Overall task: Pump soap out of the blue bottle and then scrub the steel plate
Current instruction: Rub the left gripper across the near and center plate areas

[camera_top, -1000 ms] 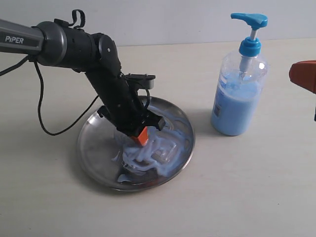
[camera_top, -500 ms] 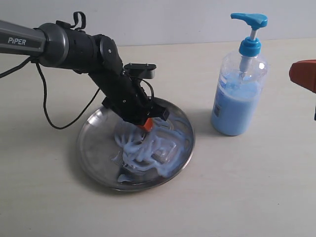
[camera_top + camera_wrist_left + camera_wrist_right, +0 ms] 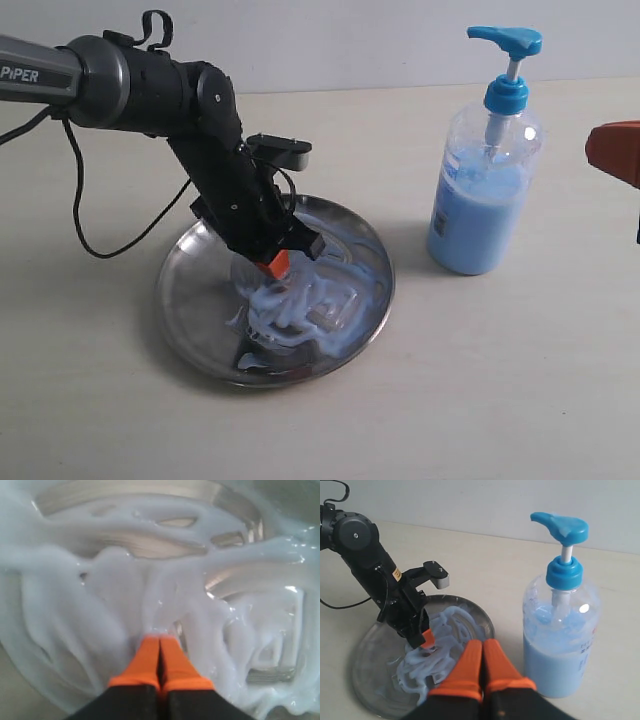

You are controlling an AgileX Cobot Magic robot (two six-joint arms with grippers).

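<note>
The steel plate (image 3: 190,295) lies left of centre on the table, with swirly pale blue soap (image 3: 315,300) smeared over its right half. My left gripper (image 3: 275,265) is shut, its orange tips pressed down into the soap with nothing held. Close up, the shut left gripper (image 3: 160,639) is surrounded by soap (image 3: 95,580) over bare metal of the steel plate (image 3: 150,490). The blue bottle (image 3: 482,195) stands upright to the plate's right, about two-thirds full. My right gripper (image 3: 482,642) is shut and empty, hovering apart from the blue bottle (image 3: 560,645); only its orange edge (image 3: 615,150) shows in the exterior view.
A black cable (image 3: 95,215) loops from the left arm down over the beige table (image 3: 480,380), left of the plate. A pale wall (image 3: 350,40) runs behind the table's far edge.
The left gripper swept toward the plate's back, then came back leftward through the soap, staying shut. The smears have shifted slightly. The right gripper and the bottle have not moved.
</note>
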